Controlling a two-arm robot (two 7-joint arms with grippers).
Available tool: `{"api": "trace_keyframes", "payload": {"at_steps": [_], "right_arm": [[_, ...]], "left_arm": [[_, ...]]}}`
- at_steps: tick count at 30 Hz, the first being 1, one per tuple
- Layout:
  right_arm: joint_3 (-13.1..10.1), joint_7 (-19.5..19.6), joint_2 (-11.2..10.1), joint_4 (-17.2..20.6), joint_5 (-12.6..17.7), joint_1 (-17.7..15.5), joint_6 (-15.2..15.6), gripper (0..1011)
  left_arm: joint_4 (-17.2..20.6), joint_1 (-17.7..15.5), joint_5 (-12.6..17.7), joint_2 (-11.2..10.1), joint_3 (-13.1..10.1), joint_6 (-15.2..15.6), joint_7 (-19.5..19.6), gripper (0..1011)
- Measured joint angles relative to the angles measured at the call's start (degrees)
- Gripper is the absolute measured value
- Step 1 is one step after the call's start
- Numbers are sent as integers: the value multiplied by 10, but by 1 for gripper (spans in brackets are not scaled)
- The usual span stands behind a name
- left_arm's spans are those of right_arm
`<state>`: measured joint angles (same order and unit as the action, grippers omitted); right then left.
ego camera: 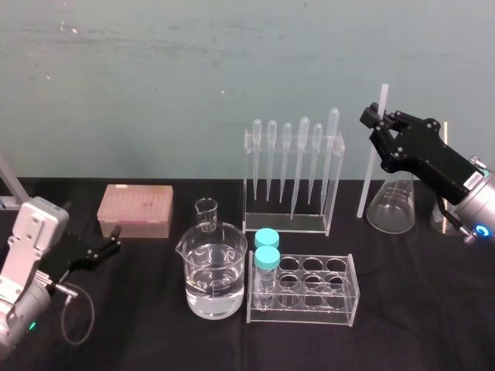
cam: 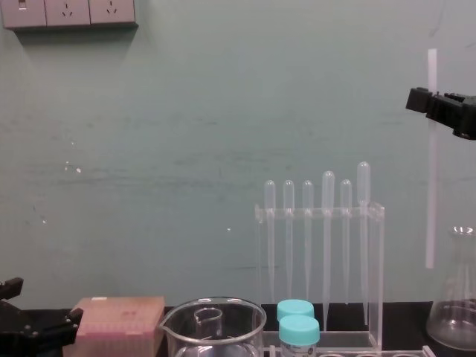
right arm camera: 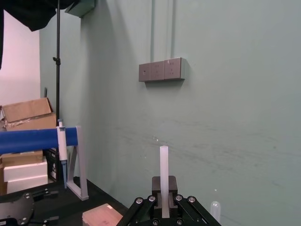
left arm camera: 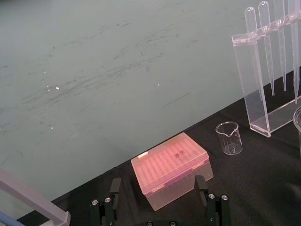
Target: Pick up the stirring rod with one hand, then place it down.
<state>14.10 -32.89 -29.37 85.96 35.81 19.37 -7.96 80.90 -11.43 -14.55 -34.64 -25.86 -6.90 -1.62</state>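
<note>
While the right gripper (ego camera: 376, 124), clamped on the stirring rod (ego camera: 367, 182), holds it upright and raised beside the far-right flask (ego camera: 390, 205), lifting looks done; next, lower it onto the table (ego camera: 433, 294). The left gripper (ego camera: 104, 249) idles near left, fingers (left arm camera: 114, 195) apart.

Bright, even room light, with soft glints on the beaker (ego camera: 213, 270)

The black right gripper (cam: 433, 104) runs off the chest view's right edge, and so does the clear glass cone flask (cam: 448, 320). The big clear glass beaker (cam: 175, 327) is cut by the bottom edge. In the right wrist view, the low end of the long thin white stirring rod (right arm camera: 163, 174) is hidden between the jaws.
</note>
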Motion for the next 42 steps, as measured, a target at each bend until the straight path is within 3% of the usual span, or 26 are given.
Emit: {"api": "trace_keyframes", "payload": {"at_steps": [15, 25, 30, 42], "right_arm": [[10, -9, 3, -8, 7, 6, 4, 72], [49, -50, 10, -29, 24, 6, 13, 72], [71, -59, 15, -57, 14, 14, 0, 72], [89, -69, 33, -107, -17, 30, -39, 72]], "left_arm": [[0, 0, 0, 0, 0, 0, 0, 1000], [0, 0, 0, 0, 0, 0, 0, 1000], [0, 0, 0, 0, 0, 0, 0, 1000], [0, 0, 0, 0, 0, 0, 0, 1000]]}}
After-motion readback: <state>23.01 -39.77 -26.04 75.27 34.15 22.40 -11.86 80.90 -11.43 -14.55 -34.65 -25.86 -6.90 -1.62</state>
